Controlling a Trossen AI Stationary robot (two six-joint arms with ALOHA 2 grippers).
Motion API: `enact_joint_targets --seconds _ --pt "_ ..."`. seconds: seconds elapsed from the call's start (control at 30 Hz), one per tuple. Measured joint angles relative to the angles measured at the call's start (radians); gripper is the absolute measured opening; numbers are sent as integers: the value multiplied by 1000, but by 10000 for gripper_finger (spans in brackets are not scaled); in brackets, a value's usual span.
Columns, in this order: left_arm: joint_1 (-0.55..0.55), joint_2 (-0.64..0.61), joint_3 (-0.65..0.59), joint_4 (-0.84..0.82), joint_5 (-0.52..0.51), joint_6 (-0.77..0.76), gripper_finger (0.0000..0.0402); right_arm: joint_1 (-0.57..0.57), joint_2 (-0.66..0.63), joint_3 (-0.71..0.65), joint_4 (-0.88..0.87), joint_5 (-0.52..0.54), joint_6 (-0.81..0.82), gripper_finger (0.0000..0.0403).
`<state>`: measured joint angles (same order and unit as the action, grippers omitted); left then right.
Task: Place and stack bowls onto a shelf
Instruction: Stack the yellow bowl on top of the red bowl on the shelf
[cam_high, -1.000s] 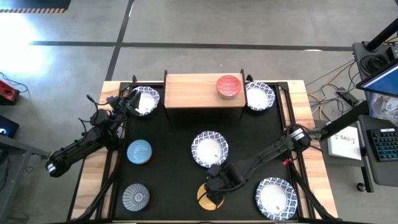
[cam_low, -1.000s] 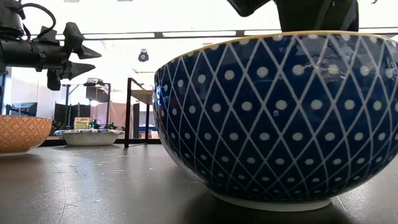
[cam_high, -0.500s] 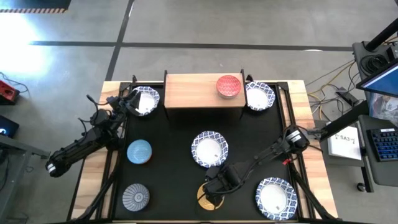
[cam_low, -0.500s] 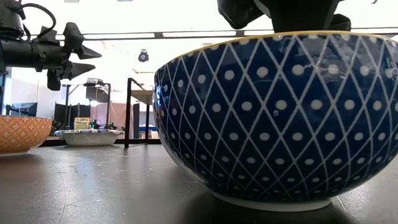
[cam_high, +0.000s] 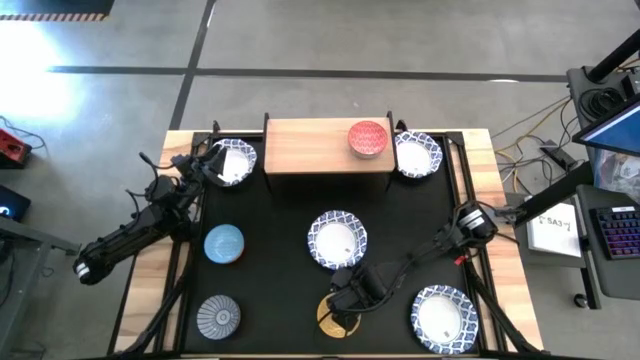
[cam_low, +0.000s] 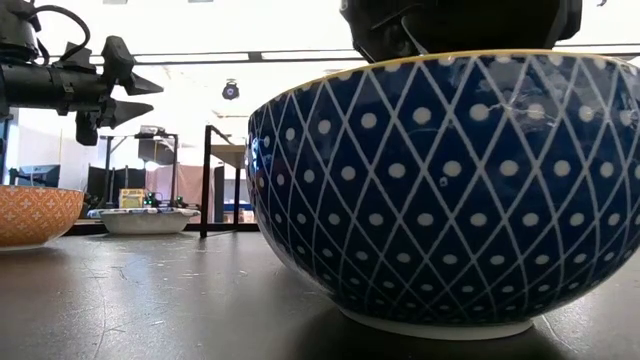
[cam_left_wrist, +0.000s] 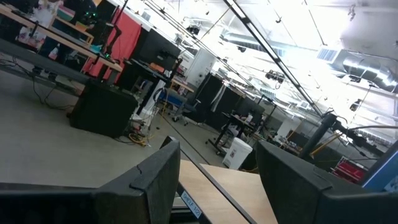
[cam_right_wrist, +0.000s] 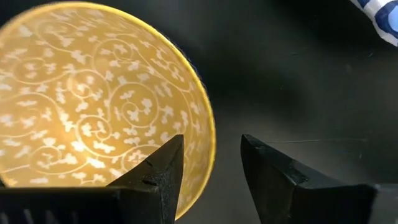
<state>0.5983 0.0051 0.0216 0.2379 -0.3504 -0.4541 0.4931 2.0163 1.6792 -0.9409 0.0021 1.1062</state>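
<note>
The golden yellow bowl (cam_high: 328, 318) stands on its foot near the table's near edge. In the low view it (cam_low: 450, 190) shows a blue, white-latticed outside. My right gripper (cam_right_wrist: 211, 165) is open and points down over the bowl's rim (cam_right_wrist: 208, 140), one finger above the inside and one outside. In the low view the right gripper (cam_low: 460, 25) sits just above the rim. The red bowl (cam_high: 367, 138) rests on the shelf's wooden top (cam_high: 310, 147). My left gripper (cam_high: 215, 158) is open in the air by the far-left white bowl (cam_high: 233, 161).
Other white bowls sit right of the shelf (cam_high: 417, 154), mid-table (cam_high: 337, 240) and at the near right (cam_high: 443, 317). The blue bowl (cam_high: 224, 243) and the grey patterned bowl (cam_high: 218, 316) stand on the left side. The black tabletop (cam_high: 280, 270) lies bare between them.
My right gripper has come down toward the golden yellow bowl's rim, filling more of the low view above it. The bowl has stayed in place.
</note>
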Motion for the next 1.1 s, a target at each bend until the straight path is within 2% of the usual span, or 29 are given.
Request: enact_joint_targets --seconds 0.77,0.9,1.1 --pt "0 0 0 0 0 0 195 0 0 -68 102 23 -33 124" --pt "0 0 0 0 1 0 195 0 0 -68 104 23 -44 99" --pt "0 0 0 0 1 0 195 0 0 -68 112 22 -62 29"
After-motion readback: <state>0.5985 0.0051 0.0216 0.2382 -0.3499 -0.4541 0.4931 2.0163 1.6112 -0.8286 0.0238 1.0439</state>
